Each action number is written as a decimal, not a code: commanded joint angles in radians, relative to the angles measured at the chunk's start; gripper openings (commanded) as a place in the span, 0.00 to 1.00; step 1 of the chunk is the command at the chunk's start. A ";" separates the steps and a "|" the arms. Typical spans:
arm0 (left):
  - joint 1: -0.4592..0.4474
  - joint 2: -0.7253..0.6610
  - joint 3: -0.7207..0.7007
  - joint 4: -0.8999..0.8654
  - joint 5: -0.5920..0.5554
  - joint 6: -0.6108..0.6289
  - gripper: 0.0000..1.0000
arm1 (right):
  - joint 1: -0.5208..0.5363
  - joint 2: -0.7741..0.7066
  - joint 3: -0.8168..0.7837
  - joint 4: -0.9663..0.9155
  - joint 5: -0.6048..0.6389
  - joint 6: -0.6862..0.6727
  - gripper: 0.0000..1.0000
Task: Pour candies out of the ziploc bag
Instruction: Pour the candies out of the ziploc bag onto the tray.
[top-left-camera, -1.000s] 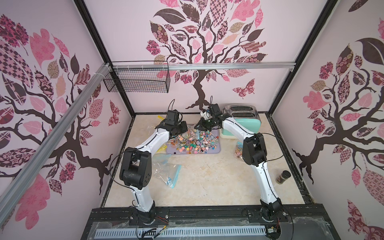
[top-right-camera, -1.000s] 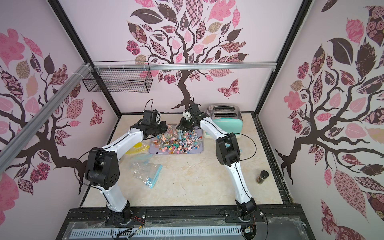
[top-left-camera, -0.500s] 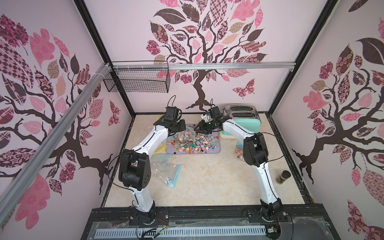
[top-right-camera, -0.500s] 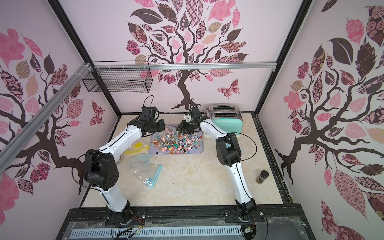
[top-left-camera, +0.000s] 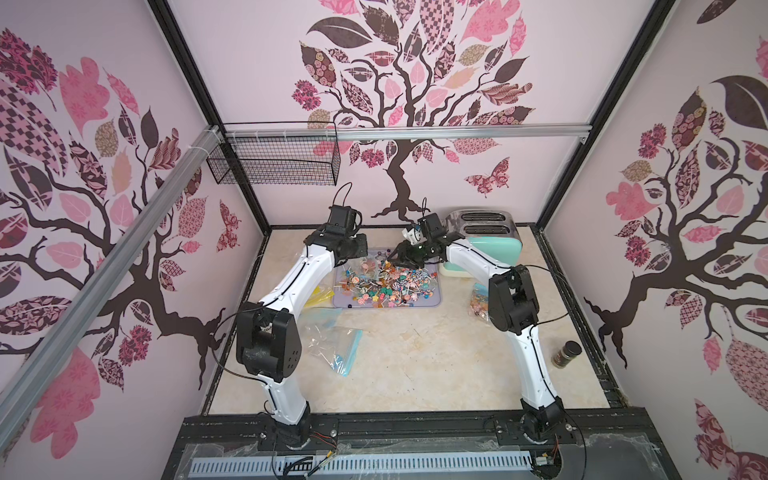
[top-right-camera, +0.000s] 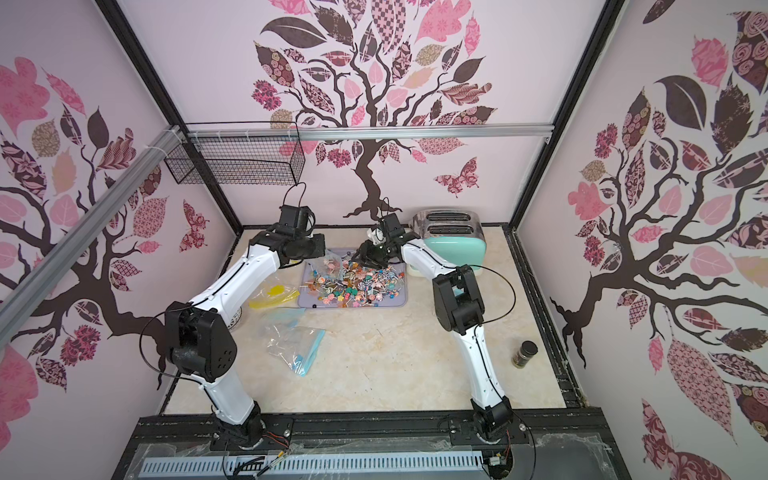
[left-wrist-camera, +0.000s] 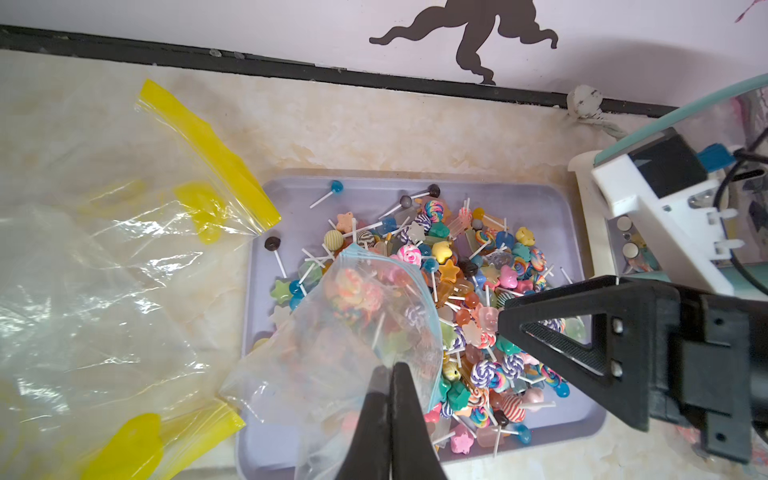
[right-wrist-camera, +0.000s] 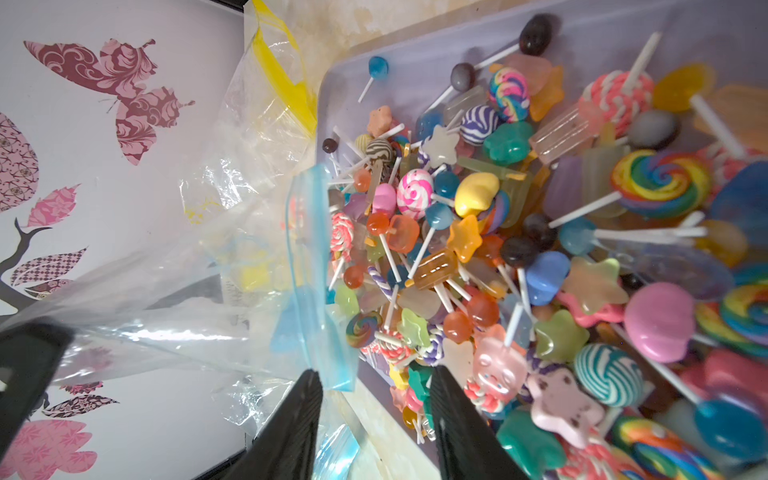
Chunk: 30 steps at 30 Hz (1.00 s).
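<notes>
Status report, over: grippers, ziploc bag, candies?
Left gripper shut on ziploc bag, mouth over tray. Right gripper open beside zip edge. Candies heaped on tray, some inside bag. Yellow-zip bag beside tray.

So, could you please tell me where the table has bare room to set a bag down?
The widest bare patch is the front middle of the table, bordered by the blue-zip bags, the lilac tray and the right arm. A narrower strip lies between that arm and the spice jar. Crowded: the back, with the candies, yellow-zip bag and toaster.
</notes>
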 joint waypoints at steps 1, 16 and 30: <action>-0.002 0.016 0.065 -0.081 -0.029 0.047 0.00 | 0.001 -0.059 -0.013 0.001 -0.010 -0.012 0.47; -0.057 -0.015 0.126 -0.190 -0.072 0.062 0.00 | -0.004 -0.165 -0.131 -0.003 0.017 -0.047 0.49; -0.125 -0.457 -0.545 0.045 0.371 -0.177 0.00 | -0.026 -0.714 -0.747 0.018 0.195 -0.146 0.52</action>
